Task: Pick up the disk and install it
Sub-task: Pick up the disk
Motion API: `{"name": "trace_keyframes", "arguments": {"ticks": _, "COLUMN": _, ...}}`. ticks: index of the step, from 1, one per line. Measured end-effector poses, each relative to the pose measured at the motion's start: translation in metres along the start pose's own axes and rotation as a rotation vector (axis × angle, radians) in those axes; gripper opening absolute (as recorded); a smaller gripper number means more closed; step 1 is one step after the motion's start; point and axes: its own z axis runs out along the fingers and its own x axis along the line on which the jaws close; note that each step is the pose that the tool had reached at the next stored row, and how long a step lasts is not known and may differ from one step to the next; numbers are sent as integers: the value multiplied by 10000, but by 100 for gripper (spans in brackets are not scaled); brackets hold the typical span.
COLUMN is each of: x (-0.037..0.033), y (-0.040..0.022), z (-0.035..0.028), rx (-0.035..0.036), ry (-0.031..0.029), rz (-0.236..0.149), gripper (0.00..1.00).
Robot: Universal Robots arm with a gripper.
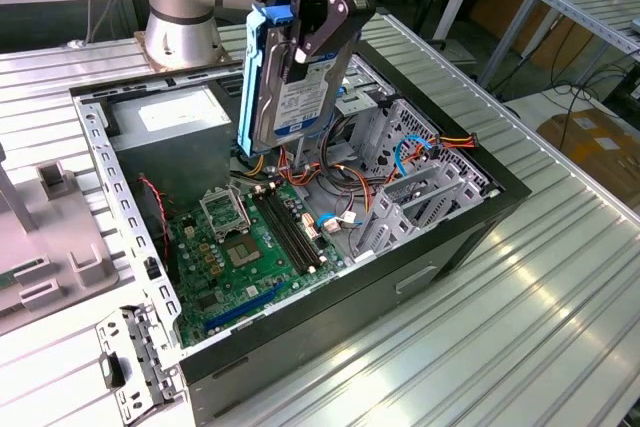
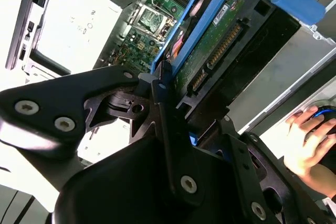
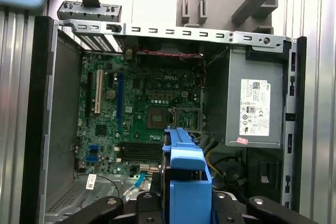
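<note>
At the exterior view's left, in a corner of the open computer case (image 1: 300,337): grey power supply (image 1: 165,127), with green motherboard (image 1: 235,247) just beside. Next along, held above the case interior by the gripper (image 1: 300,17): the disk (image 1: 295,97), clamped between the fingers (image 1: 328,22) near its upper end. Stands on end, long axis near vertical and slightly tilted, lower end aimed into the case, labelled face toward the exterior camera. Likely rigid, fairly heavy, shock-sensitive, with bare circuit board on one face; best gripped across the blue rails. Further right: metal drive cage (image 1: 400,167), then ribbed desk (image 1: 560,277).
</note>
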Motion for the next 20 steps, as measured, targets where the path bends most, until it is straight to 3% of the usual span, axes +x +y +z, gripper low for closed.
{"name": "trace_keyframes", "arguments": {"ticks": 5, "x": 35, "y": -40, "z": -2, "rx": -2, "ry": 0, "rz": 0, "gripper": 37}}
{"name": "trace_keyframes", "arguments": {"ticks": 20, "x": 275, "y": -86, "z": -12, "rx": -4, "ry": 0, "rz": 1, "gripper": 37}}
